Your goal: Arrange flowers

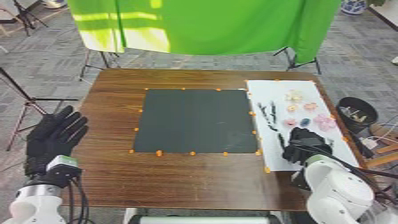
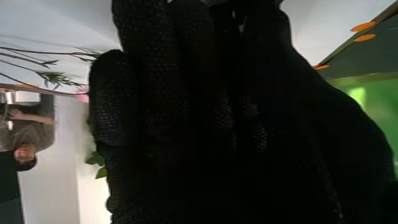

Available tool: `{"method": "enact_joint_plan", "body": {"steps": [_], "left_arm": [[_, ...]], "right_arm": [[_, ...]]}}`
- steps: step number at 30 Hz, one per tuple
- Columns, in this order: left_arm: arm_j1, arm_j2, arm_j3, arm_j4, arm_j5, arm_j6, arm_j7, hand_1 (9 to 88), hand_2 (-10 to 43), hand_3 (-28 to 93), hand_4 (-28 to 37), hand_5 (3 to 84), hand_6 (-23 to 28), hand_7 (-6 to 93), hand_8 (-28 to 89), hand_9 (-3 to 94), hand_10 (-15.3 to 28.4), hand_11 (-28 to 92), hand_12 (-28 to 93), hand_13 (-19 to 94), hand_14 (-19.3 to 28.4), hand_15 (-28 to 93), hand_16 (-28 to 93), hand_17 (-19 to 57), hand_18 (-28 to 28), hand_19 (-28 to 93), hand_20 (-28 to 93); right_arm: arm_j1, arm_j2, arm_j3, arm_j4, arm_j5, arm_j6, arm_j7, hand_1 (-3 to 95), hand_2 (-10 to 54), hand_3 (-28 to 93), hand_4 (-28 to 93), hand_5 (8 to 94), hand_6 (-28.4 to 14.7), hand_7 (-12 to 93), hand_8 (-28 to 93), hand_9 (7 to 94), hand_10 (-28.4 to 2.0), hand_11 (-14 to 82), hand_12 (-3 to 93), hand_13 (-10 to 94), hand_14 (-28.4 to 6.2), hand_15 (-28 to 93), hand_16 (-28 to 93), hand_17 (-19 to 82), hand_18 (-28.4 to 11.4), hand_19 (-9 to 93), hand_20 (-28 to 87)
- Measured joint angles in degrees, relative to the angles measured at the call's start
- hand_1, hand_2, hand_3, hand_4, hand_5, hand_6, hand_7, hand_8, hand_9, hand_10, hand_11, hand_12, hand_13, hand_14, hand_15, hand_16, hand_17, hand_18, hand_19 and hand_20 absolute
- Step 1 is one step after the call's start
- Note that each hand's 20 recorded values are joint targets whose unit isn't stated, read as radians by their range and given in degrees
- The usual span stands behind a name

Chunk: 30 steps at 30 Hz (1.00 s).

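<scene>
Over the lower part of the white sheet point(image 1: 282, 162) is my right hand point(image 1: 306, 143), just below the flowers in the head view. In the right wrist view my right hand point(image 2: 191, 110) has its fingers extended close together, with nothing seen in them. Dark thin stems point(image 1: 274, 117) lie left of the blooms. A cream flower point(image 1: 294, 95), an orange flower point(image 1: 309, 107), a small pink flower point(image 1: 290, 122) and a larger pink flower point(image 1: 325, 122) rest on the sheet. Leafy twigs point(image 2: 55, 77) show beside the hand. My left hand point(image 1: 57, 134) is open off the table's left side.
A dark mat point(image 1: 195, 121) lies mid-table, with orange markers along its edges. One small dark blue item point(image 1: 305, 122) sits between the pink flowers. Beyond the right edge of the wooden table point(image 1: 195, 180) stands a black bin point(image 1: 357, 111). Green cloth hangs behind the table.
</scene>
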Motion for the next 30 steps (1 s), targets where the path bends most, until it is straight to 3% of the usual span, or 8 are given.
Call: {"method": "enact_joint_plan", "body": {"steps": [5, 8, 12, 18, 21, 25, 30], "left_arm": [[0.0, -0.09, 0.27, 0.00, 0.00, 0.00, -0.31, 31.0, 12.6, 69, -28.3, 44.7, 11.2, 15.2, -8, 37.0, 17.6, 28, 10, 26, 18.0, 41, -10, -6.1, 15.8, 39, 7], [0.0, -0.10, 0.35, 0.00, 0.00, 0.00, -0.35, 31.0, 12.7, 69, -28.3, 44.7, 11.2, 15.3, -8, 37.1, 17.7, 28, 10, 26, 18.1, 41, -10, -6.2, 15.8, 39, 7], [0.0, -0.10, 0.35, 0.00, 0.00, -0.01, -0.38, 31.0, 12.8, 69, -28.3, 44.7, 11.2, 15.3, -8, 37.1, 17.6, 28, 10, 26, 18.1, 42, -10, -6.2, 15.8, 39, 7], [-0.1, -0.16, 0.42, 0.03, 0.00, -0.01, -0.53, 31.1, 12.8, 69, -28.3, 44.7, 11.2, 15.4, -8, 37.2, 17.6, 28, 10, 26, 18.1, 42, -11, -6.2, 15.8, 39, 7], [0.0, -0.31, 0.42, 0.02, 0.00, 0.01, -0.59, 31.1, 12.8, 69, -28.3, 44.7, 11.2, 15.4, -8, 37.2, 17.6, 28, 10, 26, 18.1, 42, -11, -6.2, 15.8, 39, 7], [0.1, -0.43, 0.41, 0.00, -0.06, 0.03, -0.57, 31.1, 12.9, 69, -28.3, 44.8, 11.3, 15.3, -8, 37.2, 17.6, 29, 10, 26, 18.1, 42, -11, -6.2, 15.8, 39, 7], [0.5, -0.47, 0.34, -0.08, -0.34, 0.03, -0.43, 31.0, 12.8, 70, -28.3, 44.8, 11.3, 15.3, -8, 37.2, 17.6, 29, 10, 26, 18.2, 42, -11, -6.2, 15.8, 39, 7]], "right_arm": [[-1.8, -0.1, 2.4, 0.4, 0.3, 0.7, -4.5, 46.1, -9.5, 90, -8, 85.4, -2.8, 19, 9, 92.9, -13.3, 11.9, 30.0, 90, -7.1, 23, 36, 56, -11.8, 93, 11], [-3.6, -0.1, 4.5, 1.0, 2.3, 2.8, -10.0, 46.6, -9.5, 93, 3, 86.1, -3.1, 23, 10, 93.5, -12.7, 13.7, 33.1, 93, -6.1, 23, 40, 59, -6.0, 93, 15], [-5.6, 0.0, 5.7, 1.7, 6.7, 7.0, -14.8, 43.6, -6.7, 93, 15, 86.2, -3.6, 27, 13, 93.7, -12.7, 19.0, 35.7, 93, -6.0, 29, 41, 60, -3.5, 93, 16], [-6.0, 0.0, 5.7, 1.5, 7.5, 7.6, -13.6, 41.4, -2.1, 93, 21, 86.8, -3.6, 28, 14, 93.7, -12.8, 21.3, 34.9, 93, -6.4, 31, 41, 62, -1.9, 93, 15], [-7.1, 0.0, 5.9, 1.3, 8.9, 10.6, -13.3, 41.5, -1.8, 93, 22, 87.1, -3.6, 28, 15, 93.7, -12.8, 21.9, 34.4, 93, -6.5, 31, 40, 62, -1.7, 93, 15], [-8.6, -0.2, 7.7, 0.0, 18.9, 15.9, -11.5, 41.5, -1.6, 93, 22, 87.5, -3.5, 28, 15, 93.7, -12.8, 22.8, 33.7, 93, -6.6, 31, 40, 62, -1.4, 93, 15], [-8.6, -0.9, 11.1, -2.6, 29.1, 17.1, -8.2, 41.5, -1.7, 93, 23, 87.7, -3.4, 28, 16, 93.7, -12.9, 23.1, 33.4, 93, -6.6, 31, 40, 62, -1.2, 93, 15]]}}
